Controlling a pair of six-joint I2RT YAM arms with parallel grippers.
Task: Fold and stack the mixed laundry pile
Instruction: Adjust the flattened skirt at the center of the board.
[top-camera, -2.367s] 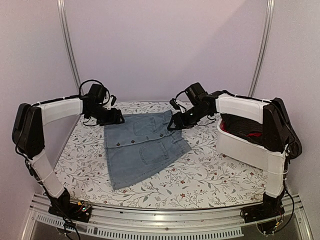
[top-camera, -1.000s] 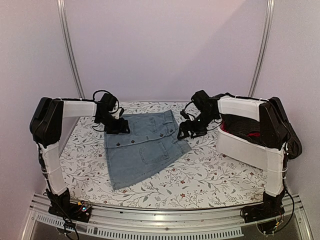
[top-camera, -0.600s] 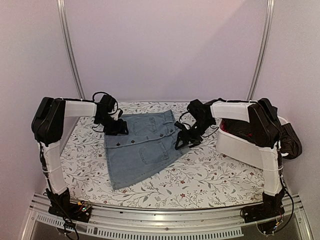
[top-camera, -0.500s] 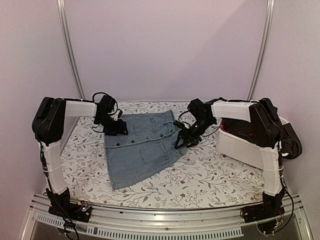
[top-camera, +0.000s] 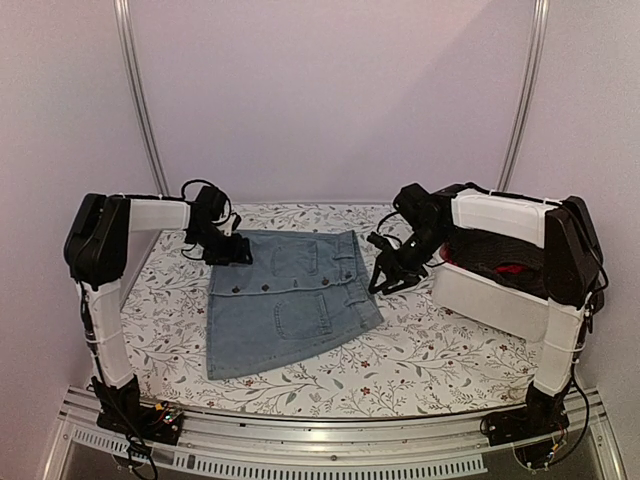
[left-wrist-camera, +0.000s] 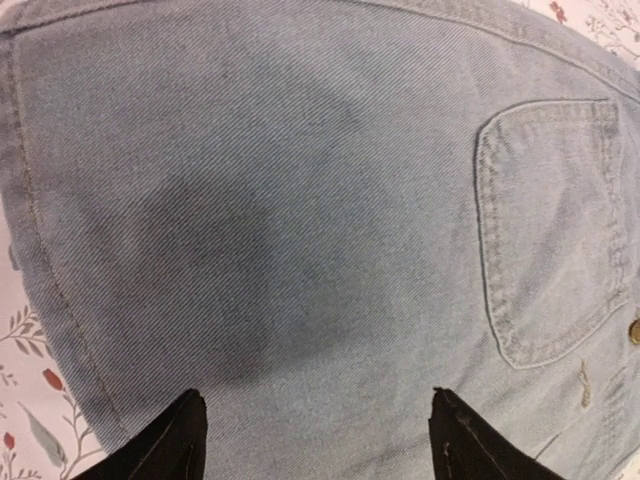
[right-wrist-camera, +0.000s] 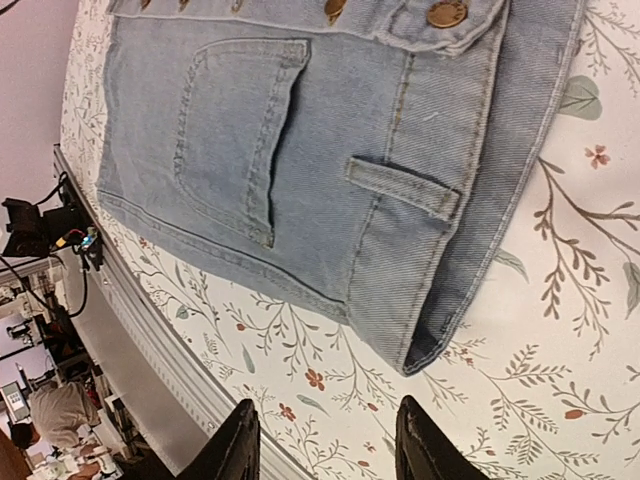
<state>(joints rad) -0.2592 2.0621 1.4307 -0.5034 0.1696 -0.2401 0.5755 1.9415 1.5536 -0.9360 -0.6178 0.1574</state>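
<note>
A light blue denim piece (top-camera: 285, 300) lies flat on the floral table cover, pockets and buttons facing up. My left gripper (top-camera: 238, 250) hangs open over its far left corner. In the left wrist view the denim (left-wrist-camera: 300, 200) fills the frame and nothing sits between the gripper's (left-wrist-camera: 320, 445) fingertips. My right gripper (top-camera: 388, 280) is open just right of the denim's right edge. In the right wrist view the gripper (right-wrist-camera: 325, 445) hovers over bare table cover, short of the folded denim corner (right-wrist-camera: 420, 350). Dark cloth (top-camera: 485, 255) and red cloth (top-camera: 510, 268) lie in the bin.
A white plastic bin (top-camera: 480, 295) stands at the right, close behind my right arm. The floral table cover (top-camera: 430, 350) reaches to the metal rail (top-camera: 320, 440) along the near edge. Walls close in on the left, back and right.
The denim piece has been dragged and turned, so it lies squarer with its right side further right. My right gripper has come off its edge and narrowed. My left gripper has come down.
</note>
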